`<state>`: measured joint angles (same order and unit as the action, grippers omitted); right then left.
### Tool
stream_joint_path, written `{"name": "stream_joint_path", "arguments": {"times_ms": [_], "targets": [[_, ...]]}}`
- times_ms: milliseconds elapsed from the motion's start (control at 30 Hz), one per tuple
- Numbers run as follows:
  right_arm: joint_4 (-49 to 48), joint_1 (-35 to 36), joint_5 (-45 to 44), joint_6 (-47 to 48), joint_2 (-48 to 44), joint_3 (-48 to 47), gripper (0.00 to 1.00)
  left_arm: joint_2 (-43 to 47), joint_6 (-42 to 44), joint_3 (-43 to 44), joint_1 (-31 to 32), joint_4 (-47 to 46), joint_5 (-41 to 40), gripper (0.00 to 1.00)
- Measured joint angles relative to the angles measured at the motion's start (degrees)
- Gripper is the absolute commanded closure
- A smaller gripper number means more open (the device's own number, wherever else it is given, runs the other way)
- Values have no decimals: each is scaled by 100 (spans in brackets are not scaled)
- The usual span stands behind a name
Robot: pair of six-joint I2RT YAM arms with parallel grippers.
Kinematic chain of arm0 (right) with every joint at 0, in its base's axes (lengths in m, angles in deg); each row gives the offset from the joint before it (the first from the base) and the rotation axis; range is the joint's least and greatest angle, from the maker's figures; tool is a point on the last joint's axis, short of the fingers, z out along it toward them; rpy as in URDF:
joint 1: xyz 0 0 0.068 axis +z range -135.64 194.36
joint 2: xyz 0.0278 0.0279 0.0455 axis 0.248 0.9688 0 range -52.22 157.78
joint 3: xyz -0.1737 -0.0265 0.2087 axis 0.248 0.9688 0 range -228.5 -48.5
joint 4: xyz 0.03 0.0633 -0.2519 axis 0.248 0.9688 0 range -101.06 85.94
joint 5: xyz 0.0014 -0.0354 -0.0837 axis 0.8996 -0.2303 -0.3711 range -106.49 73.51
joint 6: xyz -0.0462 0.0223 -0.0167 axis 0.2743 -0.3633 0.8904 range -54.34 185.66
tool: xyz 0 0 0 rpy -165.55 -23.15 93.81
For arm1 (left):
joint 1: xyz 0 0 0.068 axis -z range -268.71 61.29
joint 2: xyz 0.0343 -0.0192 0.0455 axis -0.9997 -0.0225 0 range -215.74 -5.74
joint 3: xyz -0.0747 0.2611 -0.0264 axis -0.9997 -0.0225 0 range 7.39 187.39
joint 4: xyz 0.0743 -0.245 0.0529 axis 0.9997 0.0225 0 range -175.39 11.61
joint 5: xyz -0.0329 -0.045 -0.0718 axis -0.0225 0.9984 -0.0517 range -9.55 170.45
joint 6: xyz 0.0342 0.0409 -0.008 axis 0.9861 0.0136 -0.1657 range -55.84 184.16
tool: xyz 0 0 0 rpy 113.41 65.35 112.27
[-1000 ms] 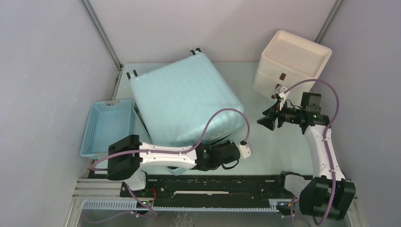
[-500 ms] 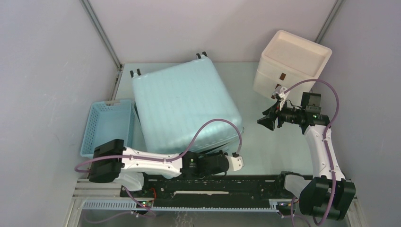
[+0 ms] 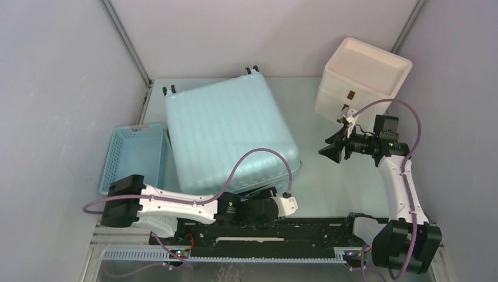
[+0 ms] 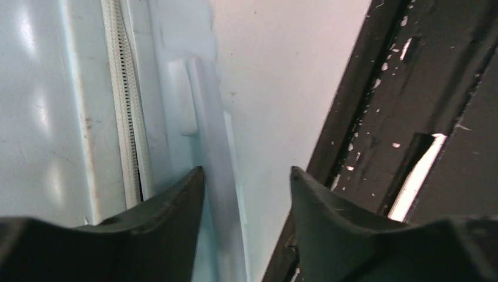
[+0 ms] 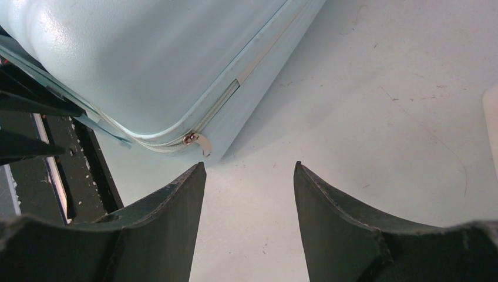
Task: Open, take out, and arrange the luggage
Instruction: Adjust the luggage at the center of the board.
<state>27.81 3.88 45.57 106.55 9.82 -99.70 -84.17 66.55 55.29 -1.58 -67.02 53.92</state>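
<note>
Fingers (image 4: pixel 170 229) of the left gripper (image 4: pixel 246 176) stand parted with a clear gap and clamp nothing. A pale raised ridge (image 4: pixel 205 129) on the side of the large pale mint-blue ribbed hard-shell suitcase (image 3: pixel 229 132) runs down between them, close to one finger, with white zip teeth (image 4: pixel 120 117) alongside. The right gripper (image 5: pixel 249 170) is likewise spread wide and empty, hovering above the pale table (image 5: pixel 382 117) near the suitcase's corner, where a small metal zip pull (image 5: pixel 197 139) hangs. The suitcase lies flat mid-table, ribbed shell up and wheels (image 3: pixel 252 70) at its far edge. It sits between a small blue slatted plastic basket (image 3: pixel 132 155) on the left and a cream-white box (image 3: pixel 364 73) at the far right.
</note>
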Motion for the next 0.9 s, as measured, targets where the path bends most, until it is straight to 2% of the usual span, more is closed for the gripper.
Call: {"name": "stream_joint_path", "arguments": {"times_ms": [200, 467, 633, 733, 900], "targets": [[9, 0, 22, 59, 0, 0, 34, 365, -354, 0, 127, -39, 26, 27], [15, 0, 61, 109, 0, 0, 34, 1429, -518, 0, 127, -345, 24, 2], [46, 0, 66, 122, 0, 0, 34, 2559, -682, -59, 50, -682, 20, 0], [74, 0, 87, 125, 0, 0, 34, 3246, -813, -111, -289, -758, 105, 0], [85, 0, 103, 133, 0, 0, 34, 4548, -1123, -238, -1462, -798, 260, 0]]}}
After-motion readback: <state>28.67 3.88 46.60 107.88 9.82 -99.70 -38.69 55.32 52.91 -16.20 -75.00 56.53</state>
